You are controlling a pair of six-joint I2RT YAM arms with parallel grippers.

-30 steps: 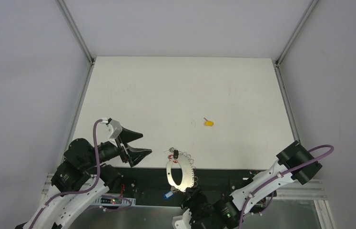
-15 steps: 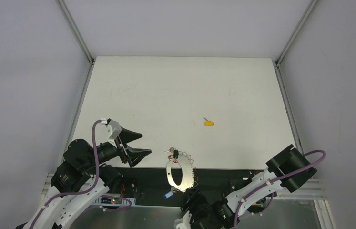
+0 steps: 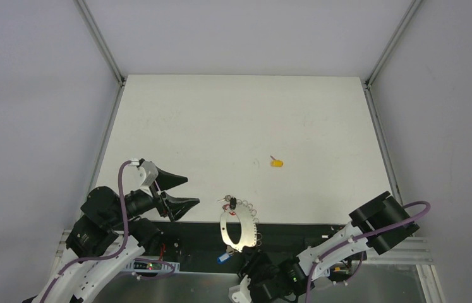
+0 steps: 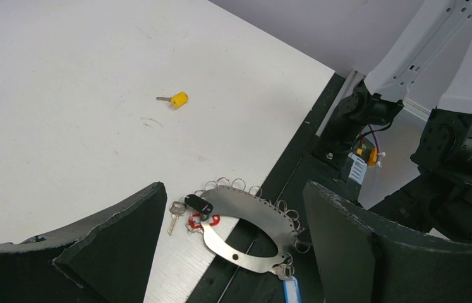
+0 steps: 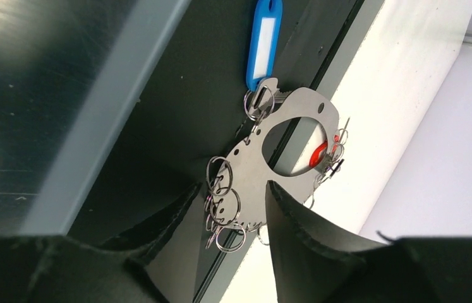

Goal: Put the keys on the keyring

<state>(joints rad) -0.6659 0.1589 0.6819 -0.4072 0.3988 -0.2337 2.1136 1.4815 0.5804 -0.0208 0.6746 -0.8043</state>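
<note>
keyring (image 4: 246, 202) 1 | yellow-headed key (image 4: 179, 99) 1 | blue tag (image 5: 263, 38) 1 | black clip (image 4: 198, 204) 1 | robot arms (image 3: 103, 222) 2

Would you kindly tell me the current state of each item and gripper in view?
keyring: lying flat, overhanging the table edge
yellow key: loose on the table, off the keyring
blue tag: attached to the keyring
left gripper: open, empty
right gripper: open, straddling the keyring

You've got a keyring (image 5: 253, 165) in satin silver sheet metal; the wire rings (image 5: 228, 238) are shinier. The blue tag (image 5: 263, 39) is glossy plastic, the yellow key head (image 4: 179, 99) smooth plastic. The table (image 4: 62, 95) is matt white and faintly scuffed. The right gripper's fingers (image 5: 312, 237) are matt black with a coarse grain.
</note>
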